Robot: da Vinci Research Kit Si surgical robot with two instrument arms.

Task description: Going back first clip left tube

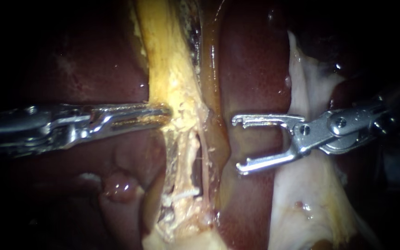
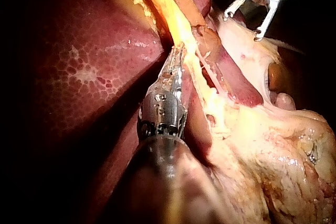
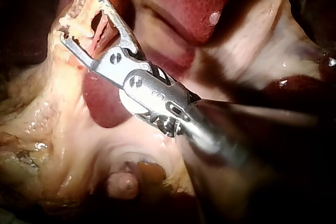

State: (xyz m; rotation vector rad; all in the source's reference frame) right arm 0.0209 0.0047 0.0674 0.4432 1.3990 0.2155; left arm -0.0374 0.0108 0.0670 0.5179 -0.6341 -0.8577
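A yellow stringy band point(image 1: 172, 69) runs down the middle over the dark red liver point(image 1: 255, 65); it is the gallbladder's neck, with a brownish tube point(image 1: 211, 78) just to its right. My left instrument point(image 1: 163, 113) lies level, its jaws shut on the band's left edge, as also shows at my left instrument point(image 2: 178, 51) in its wrist view. My right instrument point(image 1: 236, 145) holds wide, hook-tipped jaws open and empty, just right of the brownish tube and apart from it. A short whitish bar point(image 1: 181, 194) crosses the left tube, the left one of the two thin strands lower down; I cannot tell whether it is a clip.
Pale whitish tissue point(image 1: 311, 203) lies under and behind my right instrument's shaft. A small reddish lump point(image 1: 121, 187) sits below the left instrument. In the right wrist view the open jaws of my right instrument point(image 3: 83, 19) stand in front of frayed yellow tissue point(image 3: 42, 103).
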